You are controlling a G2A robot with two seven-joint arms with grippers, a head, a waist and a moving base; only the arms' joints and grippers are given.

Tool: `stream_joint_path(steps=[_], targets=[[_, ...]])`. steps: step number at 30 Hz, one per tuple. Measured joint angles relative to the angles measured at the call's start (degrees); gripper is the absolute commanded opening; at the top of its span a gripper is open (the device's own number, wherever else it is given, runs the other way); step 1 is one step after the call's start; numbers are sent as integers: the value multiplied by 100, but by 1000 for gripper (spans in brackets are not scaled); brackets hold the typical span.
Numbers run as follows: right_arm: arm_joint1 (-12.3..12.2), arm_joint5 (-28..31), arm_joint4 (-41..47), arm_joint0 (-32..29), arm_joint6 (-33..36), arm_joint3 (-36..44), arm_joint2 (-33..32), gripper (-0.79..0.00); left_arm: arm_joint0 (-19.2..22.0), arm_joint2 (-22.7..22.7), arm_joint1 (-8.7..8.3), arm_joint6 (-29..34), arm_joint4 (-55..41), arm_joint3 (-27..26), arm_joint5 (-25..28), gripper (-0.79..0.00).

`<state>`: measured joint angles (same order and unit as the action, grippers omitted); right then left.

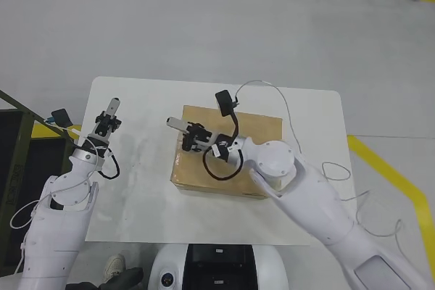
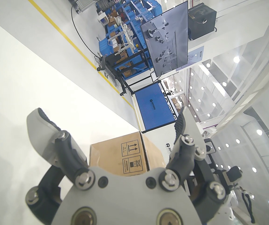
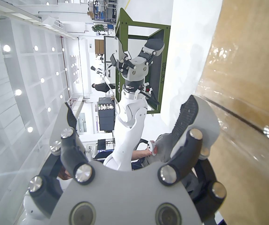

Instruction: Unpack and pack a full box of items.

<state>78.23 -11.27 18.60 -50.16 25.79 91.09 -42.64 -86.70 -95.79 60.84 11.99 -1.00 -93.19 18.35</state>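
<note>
- You have the cardboard box (image 1: 196, 174) taped shut on the white table (image 1: 145, 203), right of centre
- Your left gripper (image 2: 111, 118) hangs over the table left of the box, fingers spread
- Your right gripper (image 3: 129, 108) is over the box's left edge, fingers spread wide

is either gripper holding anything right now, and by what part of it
Nothing is held. The left gripper is open over the table; the right gripper is open above the closed cardboard box. Both are empty.

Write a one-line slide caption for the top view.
Closed cardboard box on a white table; right gripper open at the box's edge, left gripper open over bare table.
</note>
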Motion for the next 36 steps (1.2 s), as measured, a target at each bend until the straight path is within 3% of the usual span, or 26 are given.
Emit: stream_joint_path(steps=[7, 17, 28, 36], targets=[[274, 228, 59, 347, -302, -579, 425, 0, 0, 0, 0, 0, 0, 0, 0, 0], [553, 108, 561, 704, -107, -1353, 527, 0, 0, 0, 0, 0, 0, 0, 0, 0], [606, 52, 448, 641, 154, -1452, 407, 0, 0, 0, 0, 0, 0, 0, 0, 0], [487, -59, 113, 333, 355, -1088, 90, 0, 0, 0, 0, 0, 0, 0, 0, 0]])
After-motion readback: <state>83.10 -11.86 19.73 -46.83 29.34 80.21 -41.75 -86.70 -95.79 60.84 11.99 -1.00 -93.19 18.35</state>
